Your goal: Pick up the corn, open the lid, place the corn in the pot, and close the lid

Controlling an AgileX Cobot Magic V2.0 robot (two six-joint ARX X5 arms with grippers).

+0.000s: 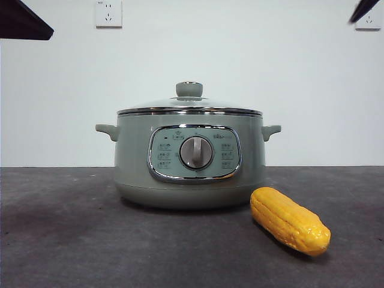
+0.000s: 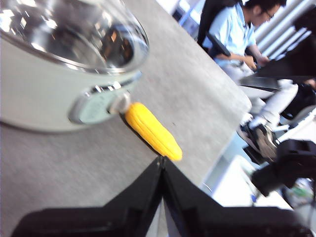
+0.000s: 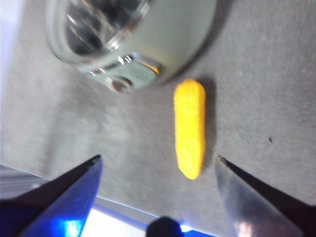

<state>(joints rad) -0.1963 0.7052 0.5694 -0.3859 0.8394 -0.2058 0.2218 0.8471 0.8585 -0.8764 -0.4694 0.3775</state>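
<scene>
The yellow corn [image 1: 290, 220] lies on the dark table to the right of the pot [image 1: 189, 159], near the front. The glass lid [image 1: 189, 107] with its green knob sits shut on the pot. My right gripper [image 3: 159, 160] hovers high over the corn [image 3: 189, 128], jaws wide open with nothing between them. My left gripper [image 2: 162, 159] is shut and empty, held above the table with the corn [image 2: 152, 130] and the pot [image 2: 59, 89] beyond it. In the front view both arms show only as dark tips at the top corners.
The grey table [image 1: 72, 240] spreads around the pot. A white wall with two sockets [image 1: 108, 13] stands behind. The left wrist view shows the table's edge [image 2: 232, 118] and a seated person [image 2: 242, 34] beyond it.
</scene>
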